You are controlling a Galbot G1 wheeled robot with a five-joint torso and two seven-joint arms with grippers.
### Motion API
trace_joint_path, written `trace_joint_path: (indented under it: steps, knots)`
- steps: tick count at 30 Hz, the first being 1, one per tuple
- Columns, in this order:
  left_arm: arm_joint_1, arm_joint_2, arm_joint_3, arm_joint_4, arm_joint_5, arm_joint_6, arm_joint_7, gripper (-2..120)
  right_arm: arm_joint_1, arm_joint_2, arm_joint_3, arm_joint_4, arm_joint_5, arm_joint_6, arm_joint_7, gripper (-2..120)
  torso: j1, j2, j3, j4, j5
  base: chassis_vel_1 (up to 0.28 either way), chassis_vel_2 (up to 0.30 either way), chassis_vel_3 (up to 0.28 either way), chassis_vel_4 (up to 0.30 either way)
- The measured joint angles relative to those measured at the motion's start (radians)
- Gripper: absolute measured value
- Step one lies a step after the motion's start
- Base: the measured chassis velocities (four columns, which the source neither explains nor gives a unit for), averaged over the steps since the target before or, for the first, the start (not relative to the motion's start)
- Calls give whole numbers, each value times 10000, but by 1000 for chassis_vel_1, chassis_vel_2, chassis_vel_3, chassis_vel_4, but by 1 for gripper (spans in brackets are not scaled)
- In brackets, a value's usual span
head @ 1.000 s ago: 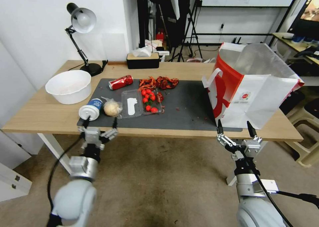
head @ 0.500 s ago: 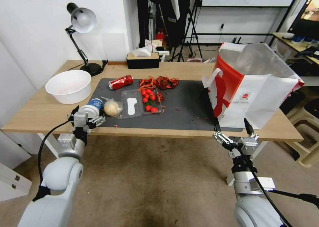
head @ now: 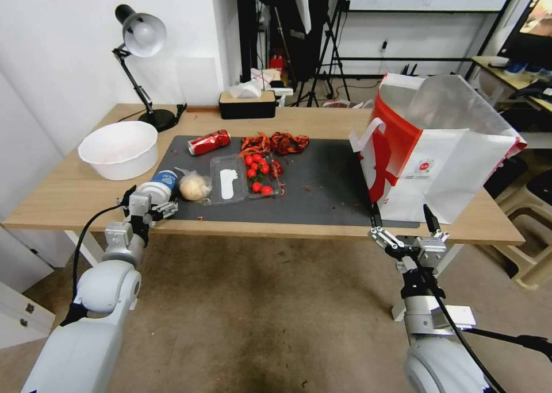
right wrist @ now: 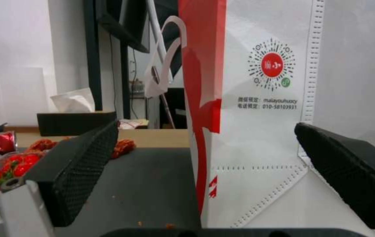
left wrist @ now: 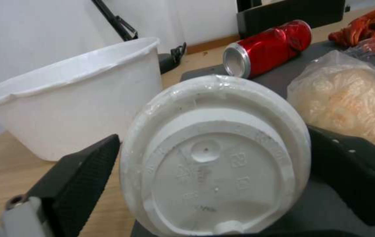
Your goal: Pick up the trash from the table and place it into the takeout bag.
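Fingers of the left gripper [left wrist: 213, 171] now bracket the tipped white-lidded paper cup [left wrist: 216, 171] at the near left of the dark grey mat [head: 322, 186], having reached in; jaws wide, not yet clamped. Right gripper [head: 405, 226] waits open near the white-and-red takeout bag [head: 443, 169].

Hidden and cut-off parts

The white-lidded cup [left wrist: 216, 158] fills the space between the left gripper [head: 140, 204] pads — whether they press its sides cannot be told. Its body hides behind its lid. The takeout bag [right wrist: 258, 125] runs past the picture's top edge — its small print is legible.
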Motion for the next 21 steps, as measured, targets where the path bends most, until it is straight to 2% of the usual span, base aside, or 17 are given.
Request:
trace_joint_path:
  steps: [3,11,21]
  knots:
    - [-704,578,-210,558,-517,418,-16,83,37,12,-97,49,-71,-51,21,100,2,-1,0,-3,-2,0,0,0,0]
    - [-1374,1225,-92,1273,-964,692,-43,66,125,37,-151,116,-135,-139,63,100,2,0,0,-4,2,0,0,0,0]
    - [-1979,1728,111,2376,-1075,756,-36,64,146,83,-127,128,-175,-169,78,100,2,-1,0,-2,-1,0,0,0,0]
